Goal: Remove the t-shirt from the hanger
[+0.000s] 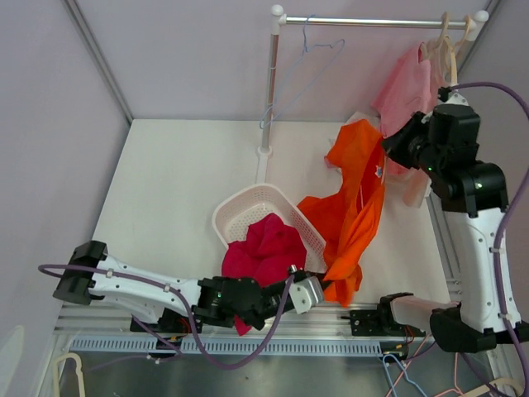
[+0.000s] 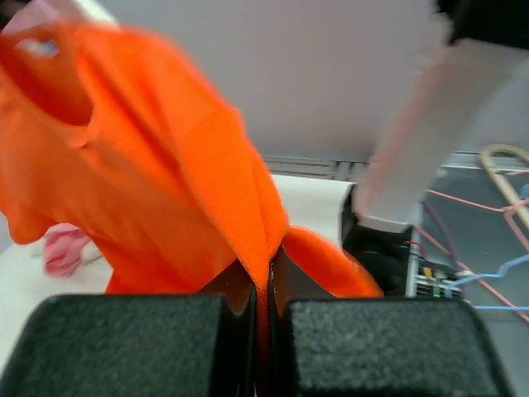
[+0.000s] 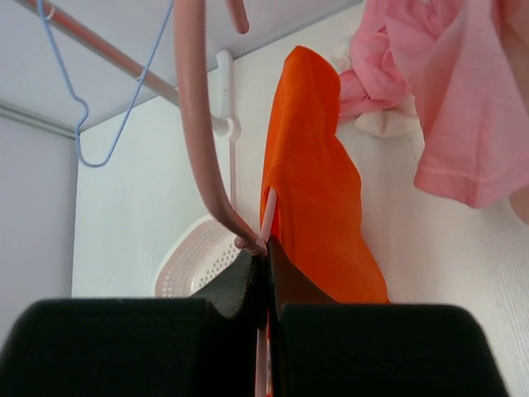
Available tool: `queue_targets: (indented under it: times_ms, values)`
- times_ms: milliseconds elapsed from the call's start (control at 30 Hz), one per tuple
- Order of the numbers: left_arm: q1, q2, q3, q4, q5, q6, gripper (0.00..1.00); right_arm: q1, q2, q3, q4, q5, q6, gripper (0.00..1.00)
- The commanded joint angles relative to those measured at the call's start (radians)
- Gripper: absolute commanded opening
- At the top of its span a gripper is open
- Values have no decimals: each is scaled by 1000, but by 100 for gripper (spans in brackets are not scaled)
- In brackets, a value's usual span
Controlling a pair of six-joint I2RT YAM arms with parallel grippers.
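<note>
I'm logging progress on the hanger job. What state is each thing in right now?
orange t-shirt: hanging from its hanger, not yet off
pink hanger: clamped by the right gripper
right gripper: shut on the pink hanger
left gripper: shut on the orange t-shirt's lower edge
blue hanger: bare, hooked on the rail
pink shirt: hanging at the rail's right end
basket: upright
red garment: crumpled in the basket

The orange t-shirt (image 1: 355, 207) was matt cloth, its weave fuzzy close up in the left wrist view. The pink hanger (image 3: 193, 124) looked like smooth, glossy plastic. The rail (image 1: 372, 22) across the upper frame was shiny metal. The white basket (image 1: 252, 205) was perforated plastic, holding matt red cloth (image 1: 269, 248). The black finger pads (image 2: 124, 343) were grainy and matt.
</note>
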Motion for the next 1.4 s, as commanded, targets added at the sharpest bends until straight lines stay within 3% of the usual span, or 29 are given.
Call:
queue_targets:
  times_ms: [0,200,433,633,700,767,933,1000,1167,1367]
  values:
    - [-56,4,107,-25,98,28,1,59,71,-93,126,126,23,0]
    - [-136,76,245,-51,145,86,1,193,92,-110,228,453,106,0]
    - [-177,192,397,-158,285,129,1,256,307,164,93,519,76,0]
    - [-177,248,415,-312,411,94,0,245,475,482,-74,436,7,0]
    - [-177,262,398,-335,390,87,0,210,520,625,-137,367,-7,0]
    - [-170,233,274,-251,275,54,0,179,566,704,-228,230,-15,0]
    - [54,86,11,-175,300,-165,1,113,470,593,-191,-28,-19,0]
    - [118,69,-51,-188,233,-186,1,107,437,562,-177,-71,-10,0]
    - [212,40,-57,-290,32,-311,0,92,345,482,-143,-104,-2,0]
    - [382,-64,15,-419,12,-482,1,122,258,431,-159,-158,-15,0]
